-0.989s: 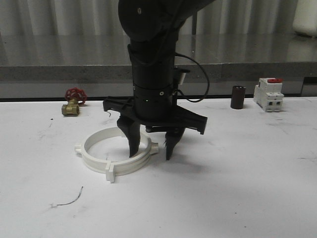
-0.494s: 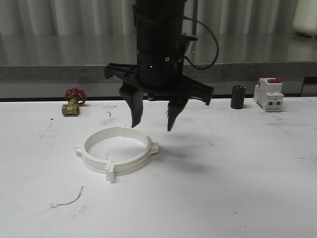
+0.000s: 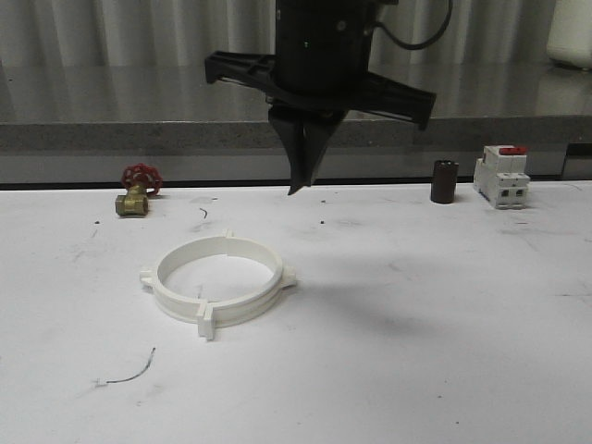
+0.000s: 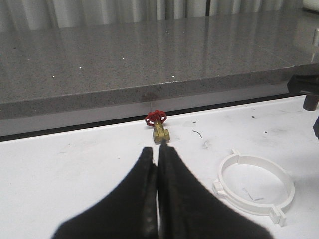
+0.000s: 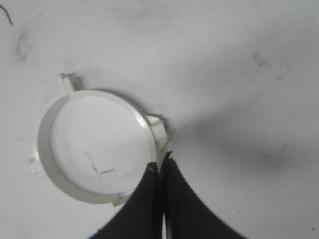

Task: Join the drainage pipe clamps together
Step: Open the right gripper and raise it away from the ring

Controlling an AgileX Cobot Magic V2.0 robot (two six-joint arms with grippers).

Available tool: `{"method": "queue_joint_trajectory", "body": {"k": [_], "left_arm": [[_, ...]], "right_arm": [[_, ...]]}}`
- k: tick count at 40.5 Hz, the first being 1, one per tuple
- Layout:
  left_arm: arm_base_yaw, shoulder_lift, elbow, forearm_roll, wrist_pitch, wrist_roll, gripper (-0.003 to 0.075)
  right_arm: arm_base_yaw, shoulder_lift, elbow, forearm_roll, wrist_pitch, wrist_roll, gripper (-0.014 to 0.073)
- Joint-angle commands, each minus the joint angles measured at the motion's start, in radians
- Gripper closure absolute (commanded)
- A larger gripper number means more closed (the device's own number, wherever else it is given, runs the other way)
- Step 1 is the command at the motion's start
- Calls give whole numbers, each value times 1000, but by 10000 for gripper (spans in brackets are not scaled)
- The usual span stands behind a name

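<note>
The two drainage pipe clamps lie flat on the white table as one closed white ring, with small square tabs sticking out at its sides. My right gripper hangs shut and empty well above the table, behind and to the right of the ring. From the right wrist view its tips sit over the ring's edge, near one tab. My left gripper is shut on nothing, high over the table, with the ring off to one side of it.
A brass valve with a red handwheel sits at the back left, just past the left fingertips. A dark cylinder and a white-and-red breaker block stand at the back right. A thin wire scrap lies in front of the ring.
My right gripper has risen from the ring's right side, high above the table, and its jaws have gone from open to shut. The ring has stayed in place.
</note>
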Motion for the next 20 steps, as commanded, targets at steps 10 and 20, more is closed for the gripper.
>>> {"method": "queue_joint_trajectory", "body": {"k": [10, 20], "left_arm": [[-7, 6, -26, 7, -77, -1, 741], [-7, 6, -26, 7, -77, -1, 741]], "right_arm": [[-7, -240, 109, -71, 11, -105, 709], [-107, -455, 301, -79, -7, -188, 709]]}}
